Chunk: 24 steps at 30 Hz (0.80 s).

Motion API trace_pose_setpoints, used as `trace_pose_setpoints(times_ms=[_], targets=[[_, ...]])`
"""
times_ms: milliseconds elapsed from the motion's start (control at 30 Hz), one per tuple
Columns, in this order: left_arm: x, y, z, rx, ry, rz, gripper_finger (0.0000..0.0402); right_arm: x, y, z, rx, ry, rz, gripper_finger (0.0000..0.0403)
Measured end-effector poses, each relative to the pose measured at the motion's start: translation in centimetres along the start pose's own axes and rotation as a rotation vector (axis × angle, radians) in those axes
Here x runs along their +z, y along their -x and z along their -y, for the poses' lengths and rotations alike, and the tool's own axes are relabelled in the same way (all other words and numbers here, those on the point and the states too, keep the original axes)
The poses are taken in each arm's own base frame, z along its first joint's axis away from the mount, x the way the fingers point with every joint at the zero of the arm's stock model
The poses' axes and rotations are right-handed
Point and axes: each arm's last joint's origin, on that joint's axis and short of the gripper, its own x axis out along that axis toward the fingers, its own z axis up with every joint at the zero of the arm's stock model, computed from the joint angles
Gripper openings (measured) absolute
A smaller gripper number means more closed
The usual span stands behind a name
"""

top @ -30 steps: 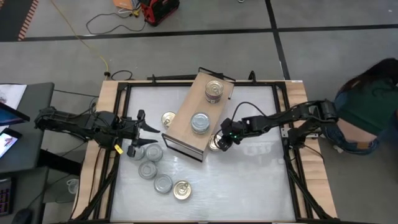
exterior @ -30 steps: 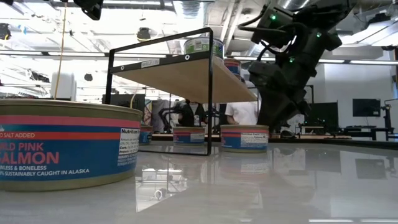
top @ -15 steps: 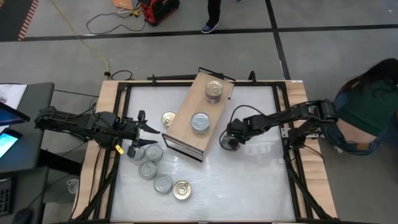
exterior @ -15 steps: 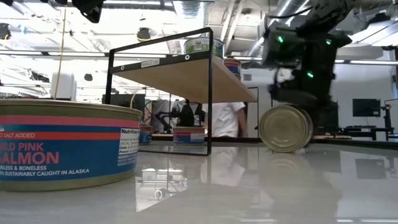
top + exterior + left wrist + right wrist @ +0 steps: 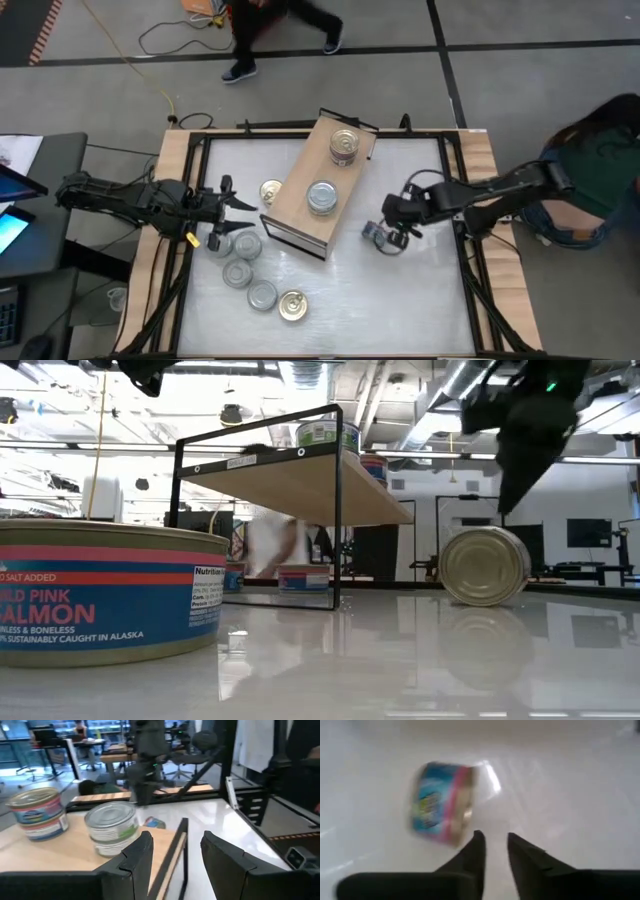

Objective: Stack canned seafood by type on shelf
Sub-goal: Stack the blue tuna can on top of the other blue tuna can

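High view: the right tool (image 5: 396, 233) has pulled away from the shelf (image 5: 318, 186); a tin (image 5: 374, 232) lies on its edge just beside it.

Low view: that tin (image 5: 486, 566) stands free on the table (image 5: 400, 660).

Right wrist view: fingers (image 5: 476, 851) narrowly apart, empty.

Left tool (image 5: 226, 212) unchanged, parted, empty.

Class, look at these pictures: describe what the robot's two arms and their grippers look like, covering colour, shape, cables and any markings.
Both arms are black and jointed. The left gripper ends in two pointed black fingers, with a small yellow tag hanging below it. The right gripper has dark tapered fingers too; a thin black cable loops along the right arm.
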Motion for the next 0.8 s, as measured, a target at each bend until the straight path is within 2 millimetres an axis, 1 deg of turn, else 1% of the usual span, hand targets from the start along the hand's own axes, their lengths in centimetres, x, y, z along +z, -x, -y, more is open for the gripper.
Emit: trace_pose_setpoints(times_ms=[100, 200, 300, 367, 433, 533, 700, 800], targets=[[0.0, 0.0, -0.1, 0.022, 0.000, 0.000, 0.0160, -0.7, 0.7, -1.2, 0.047, 0.026, 0.017, 0.0179], [0.1, 0.0, -0.1, 0.028, 0.001, 0.007, 0.0160, -0.8, 0.9, -2.4, 0.092, 0.003, 0.056, 0.0255], [0.2, 0.0, -0.1, 0.029, 0.000, 0.022, 0.0160, -0.4, 0.1, -3.8, 0.106, -0.013, 0.091, 0.0320], [0.4, 0.0, -0.1, 0.030, 0.002, 0.036, 0.0160, -0.3, -0.8, -4.4, 0.052, -0.023, 0.101, 0.0349], [0.5, 0.0, -0.1, 0.031, 0.003, 0.046, 0.0160, -0.5, -1.8, -4.7, -0.022, -0.034, 0.090, 0.0364], [0.5, 0.0, -0.1, 0.029, 0.013, 0.045, 0.0160, -0.5, -3.0, -5.0, -0.093, -0.060, 0.081, 0.0365], [0.3, 0.0, -0.1, 0.017, 0.023, 0.035, 0.0160, -0.5, -5.1, -5.8, -0.147, -0.043, 0.047, 0.0351], [0.3, 0.0, -0.1, 0.017, 0.023, 0.032, 0.0160, -0.7, -6.0, -6.0, -0.170, -0.028, 0.019, 0.0336]])
